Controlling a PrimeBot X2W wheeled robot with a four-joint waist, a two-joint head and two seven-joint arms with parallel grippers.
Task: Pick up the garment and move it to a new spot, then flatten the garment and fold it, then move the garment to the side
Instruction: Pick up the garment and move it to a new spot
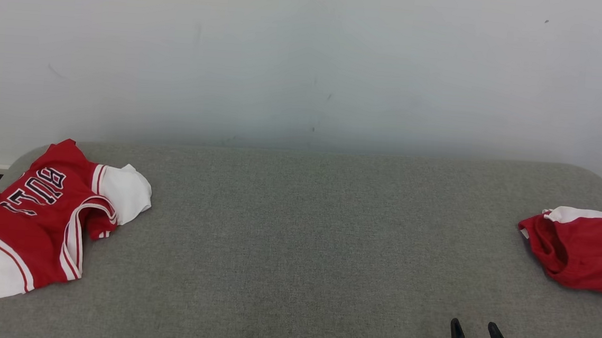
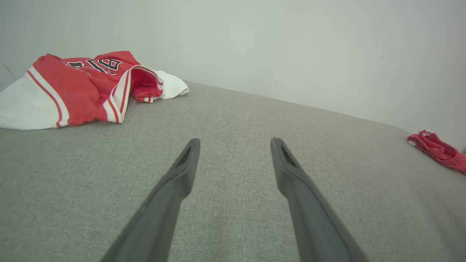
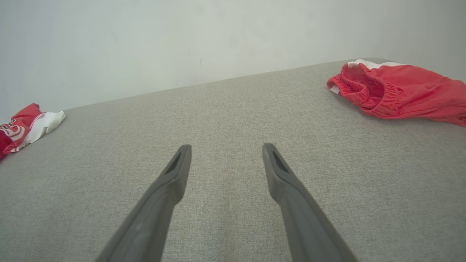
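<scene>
Pale wall (image 1: 308, 58) backs a grey woven counter (image 1: 300, 254) with rounded far corners. Two garments lie on it, well apart: a red-and-white basketball jersey (image 1: 38, 214) crumpled at the left edge, and red shorts (image 1: 586, 252) bunched at the right edge. Which one the task means, I cannot tell.

Both look light, thin and limp, so they will likely drape and fold on themselves when lifted. A pinch on the jersey's shoulder strap or hem, or on the shorts' gathered elastic waistband, should hold best.

The left jaws stand wide apart over bare counter, holding nothing; the right jaws do the same.

The jersey's black lettering is partly folded under but still readable. The head view cuts off the shorts, and their legs are hidden in the bunch.
</scene>
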